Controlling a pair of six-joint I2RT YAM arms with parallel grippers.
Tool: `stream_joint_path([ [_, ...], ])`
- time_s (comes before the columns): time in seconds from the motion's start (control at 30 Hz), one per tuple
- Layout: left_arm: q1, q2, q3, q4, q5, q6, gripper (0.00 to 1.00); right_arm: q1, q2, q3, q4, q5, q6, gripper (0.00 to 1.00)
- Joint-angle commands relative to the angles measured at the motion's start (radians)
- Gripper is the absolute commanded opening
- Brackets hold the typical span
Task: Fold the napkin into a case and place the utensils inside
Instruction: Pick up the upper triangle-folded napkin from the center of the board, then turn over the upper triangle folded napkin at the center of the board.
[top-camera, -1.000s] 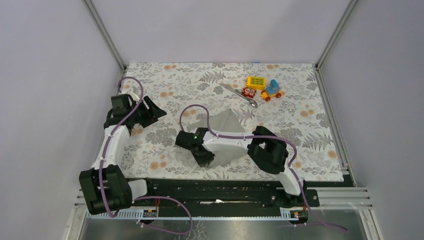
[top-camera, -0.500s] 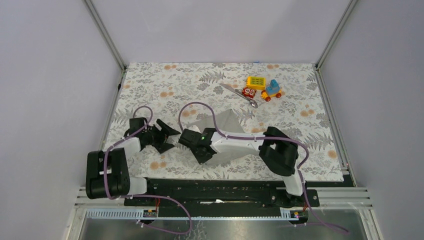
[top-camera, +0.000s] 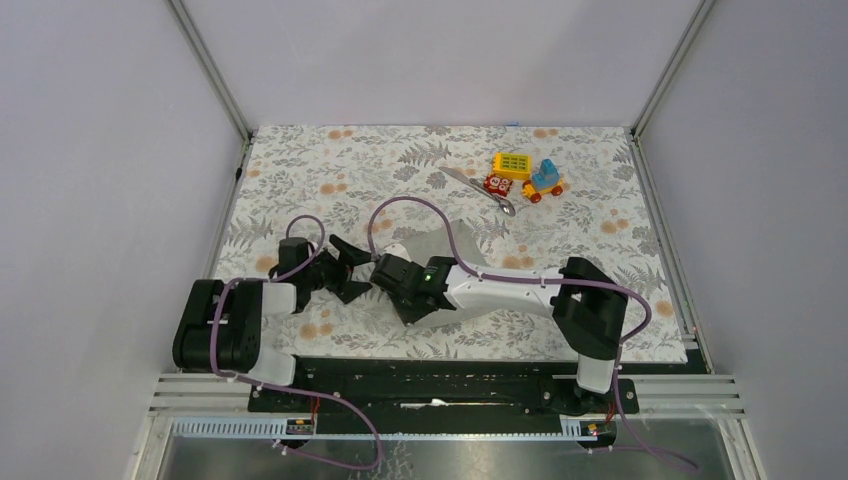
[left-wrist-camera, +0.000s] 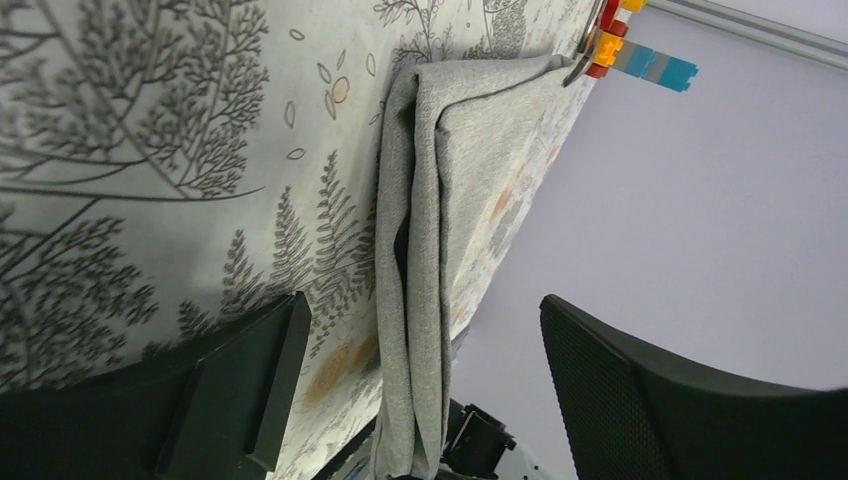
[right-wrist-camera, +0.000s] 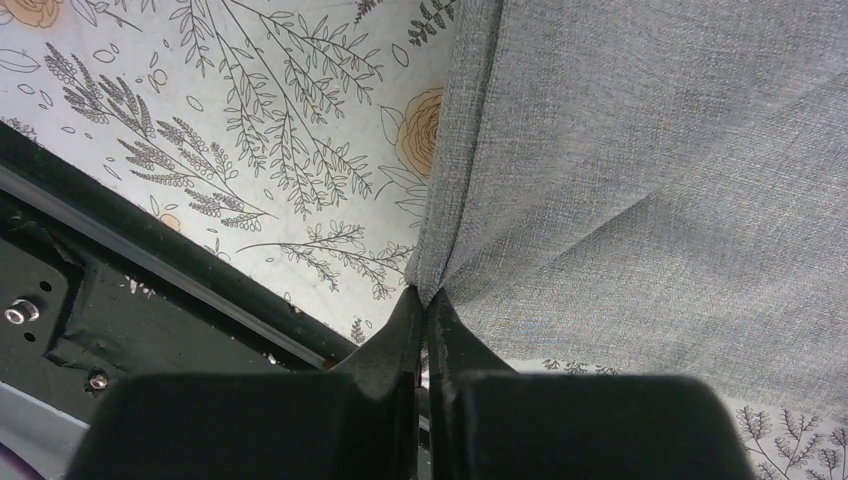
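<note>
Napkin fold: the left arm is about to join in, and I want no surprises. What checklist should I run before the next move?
1. Right tool shut on the napkin corner: ok.
2. Left tool open, napkin's folded edge showing between its fingers: ok.
3. Napkin layers lying flat together: not ok, a gap shows between them in the left wrist view.
4. Utensils off the napkin, beside the toy blocks: ok.
5. Room between the two tools: cannot tell, they look very close from above.
</note>
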Motion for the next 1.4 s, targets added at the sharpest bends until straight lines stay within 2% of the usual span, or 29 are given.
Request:
stream_joint_path([
  [0.0, -0.031, 0.088, -0.022, 0.165, -0.046, -0.058, 0.90, -0.012, -0.072, -0.014, 0.032, 0.020, -0.006, 0.00],
  [0.1, -0.059, 0.149, -0.008, 0.206, -0.059, -0.070, 0.87, -0.015, -0.083, -0.022, 0.037, 0.017, -0.006, 0.00],
  [0.23, -0.081, 0.219, -0.003, 0.271, -0.086, -0.085, 0.73, -0.016, -0.098, -0.037, 0.048, 0.016, -0.004, 0.00],
  [0.37, -0.085, 0.287, 0.023, 0.330, -0.077, -0.081, 0.64, -0.018, -0.104, -0.044, 0.054, 0.012, -0.001, 0.00],
  [0.53, -0.082, 0.320, 0.041, 0.376, -0.062, -0.078, 0.38, -0.019, -0.105, -0.047, 0.057, -0.003, -0.010, 0.00],
  [0.6, -0.071, 0.300, 0.051, 0.371, -0.058, -0.066, 0.24, -0.019, -0.105, -0.053, 0.068, -0.023, -0.019, 0.00],
  [0.7, -0.038, 0.209, 0.102, 0.206, -0.067, 0.018, 0.07, -0.019, -0.106, -0.073, 0.127, -0.098, -0.056, 0.00],
  [0.83, 0.053, 0.024, 0.219, -0.178, -0.097, 0.212, 0.00, -0.005, -0.066, -0.050, 0.225, -0.252, -0.098, 0.00],
  [0.93, 0.173, -0.127, 0.341, -0.488, -0.134, 0.364, 0.00, 0.012, 0.010, 0.046, 0.305, -0.385, -0.063, 0.00],
  [1.07, 0.342, -0.212, 0.576, -0.904, -0.146, 0.568, 0.00, 0.063, 0.144, 0.277, 0.409, -0.595, 0.021, 0.00],
  [1.13, 0.397, -0.238, 0.704, -1.040, -0.188, 0.653, 0.00, 0.067, 0.189, 0.355, 0.590, -0.724, 0.126, 0.00],
  [1.17, 0.396, -0.244, 0.779, -1.099, -0.257, 0.683, 0.00, 0.067, 0.194, 0.351, 0.682, -0.766, 0.184, 0.00],
  [1.2, 0.384, -0.248, 0.851, -1.122, -0.310, 0.700, 0.00, 0.066, 0.195, 0.341, 0.767, -0.793, 0.245, 0.00],
  [1.27, 0.378, -0.235, 0.913, -1.109, -0.321, 0.689, 0.00, 0.059, 0.193, 0.314, 0.873, -0.826, 0.295, 0.00],
  [1.37, 0.324, -0.214, 0.930, -0.989, -0.350, 0.638, 0.00, 0.027, 0.202, 0.197, 1.041, -0.864, 0.387, 0.00],
])
